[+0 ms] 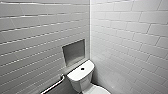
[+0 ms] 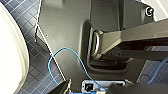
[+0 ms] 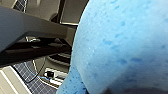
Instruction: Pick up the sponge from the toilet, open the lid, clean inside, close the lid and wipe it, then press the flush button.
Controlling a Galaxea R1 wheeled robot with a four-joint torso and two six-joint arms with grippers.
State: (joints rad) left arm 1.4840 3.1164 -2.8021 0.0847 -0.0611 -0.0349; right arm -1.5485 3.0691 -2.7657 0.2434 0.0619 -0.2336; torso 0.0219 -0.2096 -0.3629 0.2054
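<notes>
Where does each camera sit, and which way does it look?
Head: high on the robot, looking forward and down into a tiled corner at the toilet.
Left wrist: on the left arm, looking down at the blue floor and a white curved edge; robot's plate and bar show.
Right wrist: on the right arm, sponge close up; that arm's bar shows.
Shared: both wrist views catch the blue floor.

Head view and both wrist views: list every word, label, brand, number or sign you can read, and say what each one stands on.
There is no readable text in these pictures.
The toilet tank and its dark button: no lettering shows.
The sponge: plain blue, no label.
The small light box with a port, in the left wrist view: any marking is too blurred to read.
</notes>
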